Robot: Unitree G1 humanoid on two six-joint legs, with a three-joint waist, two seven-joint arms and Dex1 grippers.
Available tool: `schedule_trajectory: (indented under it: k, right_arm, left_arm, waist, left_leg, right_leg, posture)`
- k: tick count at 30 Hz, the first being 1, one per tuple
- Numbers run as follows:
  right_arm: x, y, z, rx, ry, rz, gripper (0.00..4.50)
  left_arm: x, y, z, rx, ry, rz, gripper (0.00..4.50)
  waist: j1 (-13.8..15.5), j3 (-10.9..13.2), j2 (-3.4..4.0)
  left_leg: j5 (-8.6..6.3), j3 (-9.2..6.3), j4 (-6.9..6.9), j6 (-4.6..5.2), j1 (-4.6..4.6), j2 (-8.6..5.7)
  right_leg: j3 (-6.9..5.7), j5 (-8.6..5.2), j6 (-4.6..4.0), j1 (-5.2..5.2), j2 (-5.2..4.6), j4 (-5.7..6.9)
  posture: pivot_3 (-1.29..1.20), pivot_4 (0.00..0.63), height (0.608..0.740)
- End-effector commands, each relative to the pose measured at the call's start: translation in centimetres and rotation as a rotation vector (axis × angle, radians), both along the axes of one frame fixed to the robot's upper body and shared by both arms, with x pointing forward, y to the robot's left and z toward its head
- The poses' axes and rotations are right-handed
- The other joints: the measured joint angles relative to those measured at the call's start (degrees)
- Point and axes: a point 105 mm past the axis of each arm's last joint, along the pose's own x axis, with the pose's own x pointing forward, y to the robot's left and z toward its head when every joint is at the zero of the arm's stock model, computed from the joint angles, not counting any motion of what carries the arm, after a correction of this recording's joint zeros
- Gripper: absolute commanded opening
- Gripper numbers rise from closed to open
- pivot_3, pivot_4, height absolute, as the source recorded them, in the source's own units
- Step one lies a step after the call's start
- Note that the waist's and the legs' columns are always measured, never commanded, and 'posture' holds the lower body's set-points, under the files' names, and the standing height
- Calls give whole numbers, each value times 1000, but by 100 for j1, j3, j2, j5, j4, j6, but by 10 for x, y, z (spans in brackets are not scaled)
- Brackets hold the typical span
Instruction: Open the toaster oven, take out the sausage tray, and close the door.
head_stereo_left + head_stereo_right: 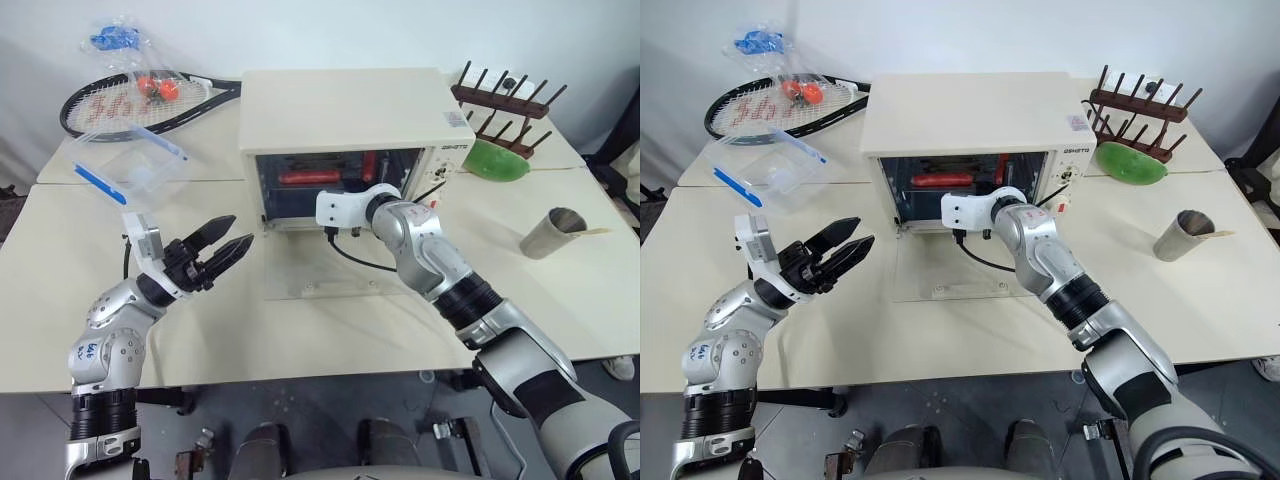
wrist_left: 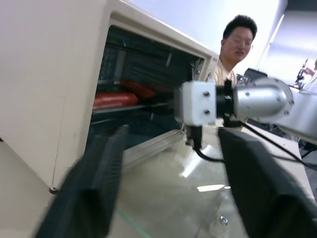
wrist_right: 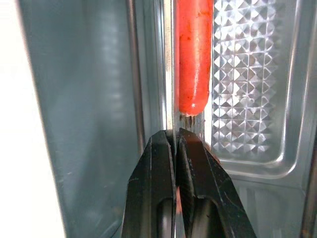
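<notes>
Cream tables (image 1: 300,340), white wall (image 1: 300,30), grey floor (image 1: 320,410).

Upper left of frame: tennis racket (image 1: 130,103) flat on the table (image 1: 330,325), w/ two small orange-red balls (image 1: 156,87) on its strings. Above it, clear bag w/ blue contents (image 1: 115,40). Just below the racket, clear plastic box w/ blue edge (image 1: 130,160). Upper right: dark wooden peg rack (image 1: 505,108), green rounded item (image 1: 495,162) in front of it. Right-center: grey cup (image 1: 553,232) standing upright. A person (image 2: 237,49) shows in the left wrist view, upper right.
</notes>
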Motion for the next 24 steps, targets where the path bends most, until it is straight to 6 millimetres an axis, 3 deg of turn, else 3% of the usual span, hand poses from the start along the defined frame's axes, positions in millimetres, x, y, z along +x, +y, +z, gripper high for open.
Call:
schedule_trajectory:
  k: [1, 3, 13, 24]
  right_arm:
    - [-17, 11, 20, 16, -73, 68, 0]
    - [-23, 11, 19, 9, -81, 82, 0]
    - [-51, 13, 14, -41, -162, 145, 0]
    - [-76, 7, 10, -8, -207, 165, 0]
  left_arm:
    - [-4, 5, 10, -14, -28, -32, 4163]
    - [-2, 7, 9, 3, -27, -20, 4480]
    - [7, 19, 2, 55, 16, 43, 4480]
    - [11, 18, 0, 46, 71, 16, 4480]
  waist:
    - [-12, 0, 0]
    - [-28, 0, 0]
    - [-71, 0, 0]
    - [-71, 0, 0]
  left_leg:
    - [0, 1, -1, 0, 0, 0]
    - [0, 1, -3, 0, 0, 0]
    - [0, 6, -15, 0, 0, -1]
    - [0, 13, -19, 0, 0, 0]
  right_leg:
    - [0, 0, 0, 0, 0, -1]
    - [0, 0, 0, 0, 0, -4]
    - [0, 0, 0, -4, 0, -11]
    - [2, 0, 0, -8, 0, -15]
  posture:
    - [0, 150, 740]
    - [0, 150, 740]
    - [0, 150, 740]
    - [0, 150, 740]
